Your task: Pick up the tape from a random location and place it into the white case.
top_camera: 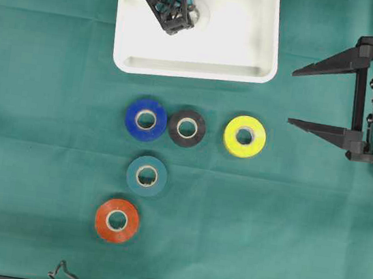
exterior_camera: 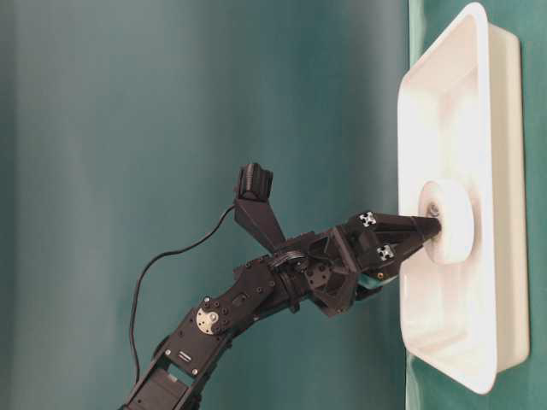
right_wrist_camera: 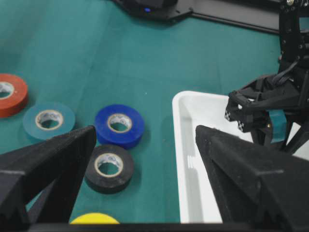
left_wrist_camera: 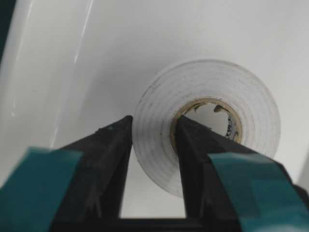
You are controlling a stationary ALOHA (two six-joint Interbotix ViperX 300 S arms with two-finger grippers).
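Note:
A white tape (left_wrist_camera: 217, 92) roll lies flat on the floor of the white case (top_camera: 252, 59), near its back left part; the overhead view shows only a sliver of the tape (top_camera: 203, 16) beside the arm. My left gripper (left_wrist_camera: 152, 126) reaches down into the case (left_wrist_camera: 72, 72) and is shut on the roll's wall, one finger inside the cardboard core and the other against the outer face. From table level the fingertips (exterior_camera: 427, 227) meet the tape (exterior_camera: 457, 218) against the case (exterior_camera: 479, 85). My right gripper (top_camera: 295, 99) hangs wide open right of the case, holding nothing.
On the green cloth in front of the case lie other rolls: blue (top_camera: 146, 119), black (top_camera: 187, 128), yellow (top_camera: 245, 136), teal (top_camera: 147, 175) and orange-red (top_camera: 117, 220). The right wrist view shows the blue roll (right_wrist_camera: 119, 124), the black roll (right_wrist_camera: 109, 167) and the case rim (right_wrist_camera: 181, 159).

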